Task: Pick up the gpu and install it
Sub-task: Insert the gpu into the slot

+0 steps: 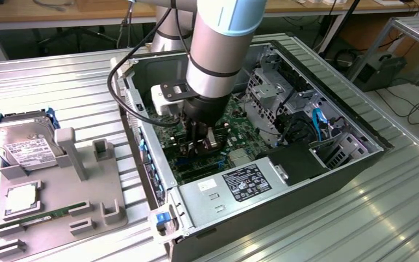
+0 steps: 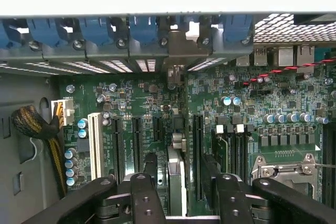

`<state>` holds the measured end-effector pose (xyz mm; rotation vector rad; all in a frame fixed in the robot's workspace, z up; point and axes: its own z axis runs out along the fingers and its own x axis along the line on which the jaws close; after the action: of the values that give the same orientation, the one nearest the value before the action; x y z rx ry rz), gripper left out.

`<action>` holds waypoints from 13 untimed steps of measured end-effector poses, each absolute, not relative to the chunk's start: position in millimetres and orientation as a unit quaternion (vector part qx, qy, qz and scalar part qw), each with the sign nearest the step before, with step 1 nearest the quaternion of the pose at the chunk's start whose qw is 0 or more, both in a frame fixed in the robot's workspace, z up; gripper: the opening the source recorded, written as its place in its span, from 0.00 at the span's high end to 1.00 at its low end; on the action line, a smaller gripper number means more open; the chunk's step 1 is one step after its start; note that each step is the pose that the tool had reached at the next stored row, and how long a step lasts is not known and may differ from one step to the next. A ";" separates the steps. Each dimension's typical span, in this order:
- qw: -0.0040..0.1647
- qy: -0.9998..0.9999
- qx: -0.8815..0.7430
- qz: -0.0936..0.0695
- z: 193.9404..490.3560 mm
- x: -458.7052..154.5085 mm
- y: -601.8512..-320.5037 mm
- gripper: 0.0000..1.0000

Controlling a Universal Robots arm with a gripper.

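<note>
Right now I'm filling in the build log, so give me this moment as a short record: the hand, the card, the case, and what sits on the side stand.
hand: open, inside the case, fingers either side of the card
card: graphics card edge-on between the fingers, upright on the green board; fully seated or not, cannot tell
case: computer case lying open on its side
side stand: grey stand holds a hard drive and a memory stick
</note>
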<state>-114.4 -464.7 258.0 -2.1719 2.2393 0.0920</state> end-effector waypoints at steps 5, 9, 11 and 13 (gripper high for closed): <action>0.010 0.717 -0.696 0.029 273.2 -114.4 -464.6 0.54; 0.010 0.717 -0.696 0.029 281.5 -114.4 -464.6 0.54; 0.010 0.717 -0.696 0.029 284.1 -114.4 -464.6 0.54; 0.010 0.717 -0.696 0.029 286.5 -114.4 -464.4 0.54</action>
<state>-114.4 -464.4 286.5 -2.1720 2.2390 0.0920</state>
